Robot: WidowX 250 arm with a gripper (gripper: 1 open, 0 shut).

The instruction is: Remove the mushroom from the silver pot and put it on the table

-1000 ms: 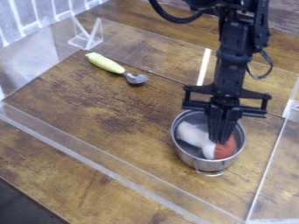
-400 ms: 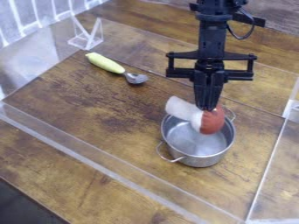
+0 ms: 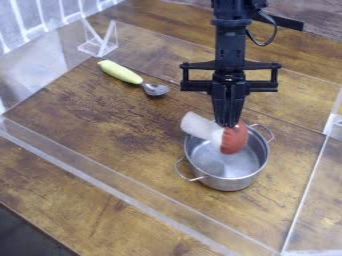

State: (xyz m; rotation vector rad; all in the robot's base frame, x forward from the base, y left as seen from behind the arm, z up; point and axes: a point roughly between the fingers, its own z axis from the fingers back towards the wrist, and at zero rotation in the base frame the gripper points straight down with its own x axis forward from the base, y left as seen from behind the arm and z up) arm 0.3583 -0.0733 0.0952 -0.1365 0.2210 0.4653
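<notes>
The mushroom [image 3: 217, 131], with a reddish-brown cap and thick white stem, hangs tilted just above the silver pot [image 3: 225, 163], its stem pointing left. My gripper [image 3: 229, 122] comes down from above and is shut on the mushroom. The pot sits on the brown wood table [image 3: 107, 130], right of centre, and its inside now shows bare metal. One loop handle shows at the pot's near-left rim.
A spoon with a yellow handle [image 3: 131, 77] lies on the table at the upper left. Clear acrylic walls [image 3: 120, 185] edge the tabletop at the front, back and right. A small clear stand [image 3: 98, 40] sits at the far left corner.
The gripper rose out of the pot with the mushroom in it and shifted left. The pot now sits with nothing inside.
</notes>
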